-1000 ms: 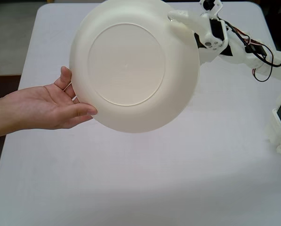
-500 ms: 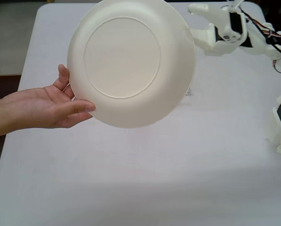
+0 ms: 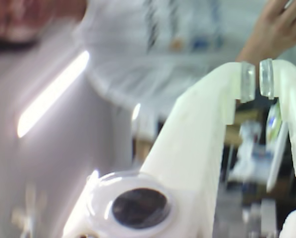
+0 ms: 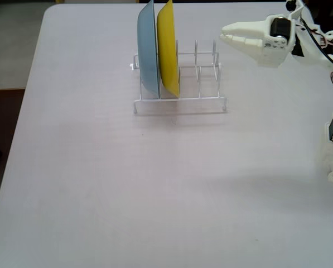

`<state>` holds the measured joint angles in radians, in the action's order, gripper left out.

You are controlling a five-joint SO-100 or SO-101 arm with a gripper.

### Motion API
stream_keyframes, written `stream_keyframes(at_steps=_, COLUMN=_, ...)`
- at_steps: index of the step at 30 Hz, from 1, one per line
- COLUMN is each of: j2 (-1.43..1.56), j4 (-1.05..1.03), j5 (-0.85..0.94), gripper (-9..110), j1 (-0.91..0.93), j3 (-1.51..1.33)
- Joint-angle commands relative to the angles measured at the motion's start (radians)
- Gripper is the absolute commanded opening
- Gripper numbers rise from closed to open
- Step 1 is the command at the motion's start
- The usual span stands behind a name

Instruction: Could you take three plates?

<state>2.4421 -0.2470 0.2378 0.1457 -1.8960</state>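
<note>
A yellow plate [image 4: 168, 47] stands on edge in a white wire rack [image 4: 199, 100] at the back of the table in the fixed view. My gripper [image 4: 222, 33] hovers to the right of the rack, above its empty slots, pointing left and touching nothing. In the wrist view the gripper [image 3: 255, 79] is shut, its pads nearly meeting with nothing between them.
A light blue plate [image 4: 148, 50] stands in the rack just left of the yellow one. The pale table [image 4: 155, 195] stretches wide in front of the rack. A blurred human hand [image 3: 279, 25] shows at the top right of the wrist view.
The hand holding the cream-white plate has left the fixed view, uncovering the rack and its two plates. My gripper has gone from open to shut.
</note>
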Motion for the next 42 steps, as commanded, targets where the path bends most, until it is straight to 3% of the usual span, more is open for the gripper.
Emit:
stream_keyframes(at_steps=1, j2=-0.040, j4=-0.009, j5=-0.018, gripper=0, j1=0.107, j3=0.015)
stream_keyframes(at_steps=8, j2=-0.278, j4=-0.017, j5=0.129, gripper=0, j1=0.225, j3=0.170)
stream_keyframes(at_steps=14, j2=-0.508, j4=-0.115, j5=0.275, gripper=23, j1=0.275, j3=0.391)
stream_keyframes(at_steps=19, j2=-0.687, j4=-0.189, j5=0.368, gripper=29, j1=0.295, j3=0.584)
stream_keyframes(at_steps=35, j2=-1.080, j4=-0.295, j5=0.451, gripper=24, j1=0.301, j3=1.057)
stream_keyframes(at_steps=42, j2=-1.147, j4=-0.331, j5=0.408, gripper=11, j1=0.302, j3=1.158)
